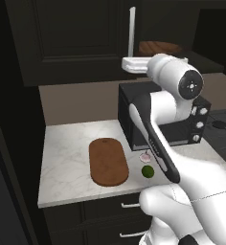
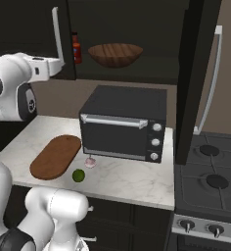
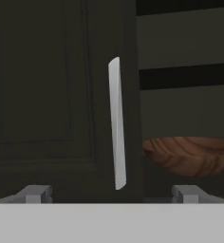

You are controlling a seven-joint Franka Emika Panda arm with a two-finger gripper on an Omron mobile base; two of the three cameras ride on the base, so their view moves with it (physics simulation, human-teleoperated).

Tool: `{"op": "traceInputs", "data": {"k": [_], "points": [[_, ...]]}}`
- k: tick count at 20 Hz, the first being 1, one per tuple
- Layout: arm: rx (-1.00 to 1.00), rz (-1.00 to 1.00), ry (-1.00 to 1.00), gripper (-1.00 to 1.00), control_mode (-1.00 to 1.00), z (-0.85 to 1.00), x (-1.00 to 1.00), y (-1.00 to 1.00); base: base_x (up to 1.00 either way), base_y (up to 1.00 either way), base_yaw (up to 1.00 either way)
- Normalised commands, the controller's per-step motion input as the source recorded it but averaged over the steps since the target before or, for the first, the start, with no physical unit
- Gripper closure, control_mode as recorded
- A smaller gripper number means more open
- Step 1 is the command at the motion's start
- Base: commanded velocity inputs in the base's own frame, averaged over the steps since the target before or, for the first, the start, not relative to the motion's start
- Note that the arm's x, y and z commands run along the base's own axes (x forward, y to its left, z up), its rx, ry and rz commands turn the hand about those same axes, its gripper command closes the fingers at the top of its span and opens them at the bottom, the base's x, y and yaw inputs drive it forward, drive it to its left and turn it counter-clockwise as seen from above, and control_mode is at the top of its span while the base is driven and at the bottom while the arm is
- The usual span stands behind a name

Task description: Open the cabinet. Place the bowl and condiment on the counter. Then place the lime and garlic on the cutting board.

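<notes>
The cabinet's left door looks closed, while its right door stands swung open. My gripper is open at the lower end of the left door's silver bar handle, which stands between the fingertips; contact cannot be told. It also appears from the side, gripper beside the handle. Inside the cabinet sit the brown wooden bowl and the red condiment bottle. On the marbled counter lie the cutting board, the garlic and the lime.
A black toaster oven stands on the counter under the cabinet, just behind the garlic. A gas stove adjoins the counter on the right. Drawers with short handles run below the counter edge.
</notes>
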Motion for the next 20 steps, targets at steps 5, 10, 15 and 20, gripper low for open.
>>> {"op": "traceInputs", "data": {"k": [5, 10, 15, 20], "points": [[0.0, 0.0, 0.03, -1.0, -1.0, 0.02, 0.44, -0.02, 0.0, 0.0, 0.0], [0.0, 0.0, 0.09, -1.0, -1.0, 0.02, 0.32, -0.04, 0.0, 0.0, 0.0], [0.0, 0.0, 0.06, -1.0, -1.0, 0.11, 0.22, 0.0, 0.0, 0.0, 0.0], [0.0, 0.0, 0.02, -1.0, -1.0, 0.21, 0.12, 0.0, 0.0, 0.0, 0.0]]}}
